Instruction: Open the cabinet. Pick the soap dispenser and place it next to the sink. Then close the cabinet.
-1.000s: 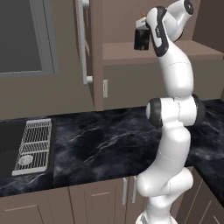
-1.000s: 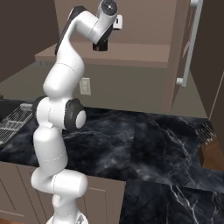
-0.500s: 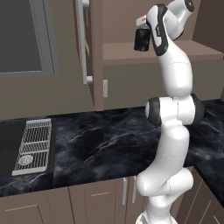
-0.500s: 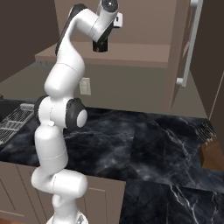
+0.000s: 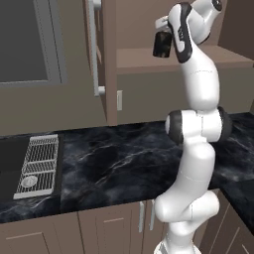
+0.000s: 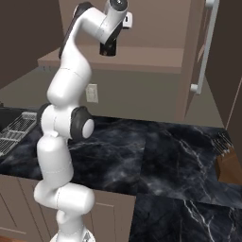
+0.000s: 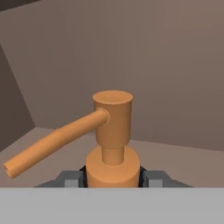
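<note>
soap dispenser (image 7: 112, 144) between jaws

cabinet (image 5: 106, 59): open | soap dispenser (image 7: 113, 144): upright, above shelf | sink (image 5: 12, 163): black

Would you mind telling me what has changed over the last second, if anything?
Almost nothing visibly changed. The gripper stays up at the cabinet shelf, its fingers on either side of the soap dispenser. The cabinet doors remain open, and the sink and counter are as before.
</note>
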Robot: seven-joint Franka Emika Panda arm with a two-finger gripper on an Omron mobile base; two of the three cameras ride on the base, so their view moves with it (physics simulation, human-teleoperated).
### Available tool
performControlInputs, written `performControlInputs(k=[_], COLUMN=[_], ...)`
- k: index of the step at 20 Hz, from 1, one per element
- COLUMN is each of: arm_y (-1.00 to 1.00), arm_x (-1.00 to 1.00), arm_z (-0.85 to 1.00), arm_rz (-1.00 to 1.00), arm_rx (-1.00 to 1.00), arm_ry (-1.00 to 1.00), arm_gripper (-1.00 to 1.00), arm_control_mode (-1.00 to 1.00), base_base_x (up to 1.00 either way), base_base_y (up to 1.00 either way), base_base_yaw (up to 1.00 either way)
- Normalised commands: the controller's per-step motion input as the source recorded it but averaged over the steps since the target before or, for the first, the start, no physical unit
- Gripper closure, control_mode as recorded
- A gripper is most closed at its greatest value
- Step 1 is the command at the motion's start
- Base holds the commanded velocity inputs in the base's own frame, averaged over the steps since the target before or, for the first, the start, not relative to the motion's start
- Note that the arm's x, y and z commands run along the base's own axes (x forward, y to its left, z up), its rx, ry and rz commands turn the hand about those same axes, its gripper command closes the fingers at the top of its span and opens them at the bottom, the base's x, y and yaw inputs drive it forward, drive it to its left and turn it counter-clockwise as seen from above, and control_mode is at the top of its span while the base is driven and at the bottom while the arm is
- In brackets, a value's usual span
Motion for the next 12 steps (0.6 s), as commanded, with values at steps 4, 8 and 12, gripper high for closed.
performControlInputs(k=[4,8,12], arm_y=[0.0,0.0,0.0], arm_x=[-0.5,-0.48,-0.46], arm_z=[0.0,0.0,0.0], arm_rz=[0.0,0.0,0.0], arm_rx=[0.0,0.0,0.0], arm_ry=[0.0,0.0,-0.02], arm_gripper=[1.0,1.0,1.0], arm_control_mode=[-1.0,-1.0,-1.0], base_base_x=[0.0,0.0,0.0], base_base_y=[0.0,0.0,0.0], base_base_yaw=[0.0,0.0,0.0])
